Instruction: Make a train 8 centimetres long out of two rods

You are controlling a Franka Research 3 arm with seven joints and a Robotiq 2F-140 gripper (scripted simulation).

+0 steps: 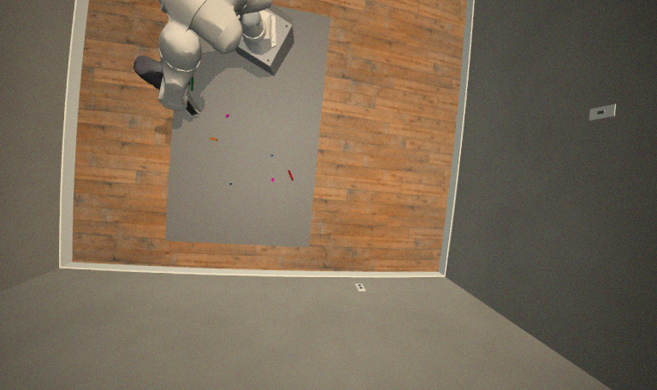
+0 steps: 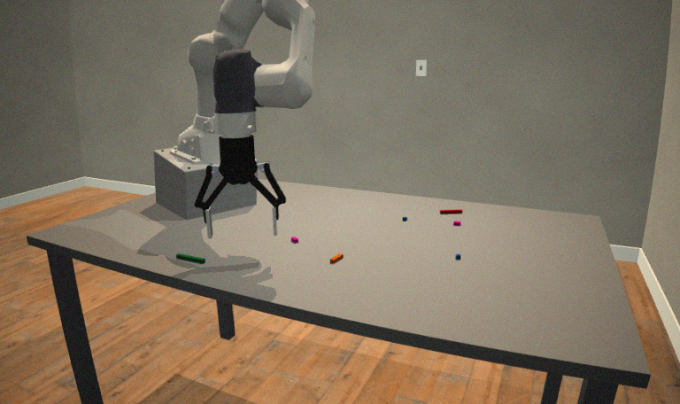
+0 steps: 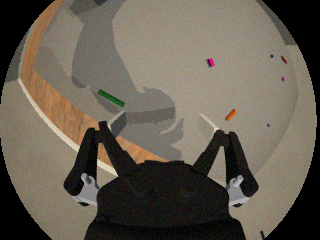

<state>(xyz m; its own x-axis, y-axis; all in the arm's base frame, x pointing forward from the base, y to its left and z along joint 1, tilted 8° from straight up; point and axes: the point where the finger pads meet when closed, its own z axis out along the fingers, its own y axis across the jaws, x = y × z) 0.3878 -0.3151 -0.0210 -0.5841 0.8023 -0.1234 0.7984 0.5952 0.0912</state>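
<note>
Step in hand: by your task's colour key, red plus blue makes eight, so you look to be at the start, with neither rod picked up and no train built.
Gripper: yours (image 1: 192,108) (image 2: 242,235) (image 3: 163,121) stands wide with nothing between the fingers, above the tabletop (image 1: 242,216) (image 2: 501,304) (image 3: 165,50), left of centre in the exterior view.
Red rod: lies flat, a little left of centre in the top view (image 1: 290,174) (image 2: 451,211) (image 3: 284,59).
Nearer blue rod: up and left of the red in the top view (image 1: 271,155) (image 2: 405,219) (image 3: 272,56), apart from it.
Other blue rod: lower left of the red there (image 1: 230,183) (image 2: 458,256) (image 3: 268,125); a spare if you use the nearer one.
Next move: you would carry the gripper to the right of the exterior frame, align across a chosen rod, then lower.
In the way: one magenta rod (image 1: 272,179) (image 2: 456,223) (image 3: 283,79) sits near the red; wide fingers could nudge it, so consider building elsewhere.
Leave alone: the green rod (image 1: 192,83) (image 2: 190,258) (image 3: 111,98), orange rod (image 1: 213,138) (image 2: 336,258) (image 3: 231,115) and second magenta rod (image 1: 227,115) (image 2: 295,239) (image 3: 211,62).
</note>
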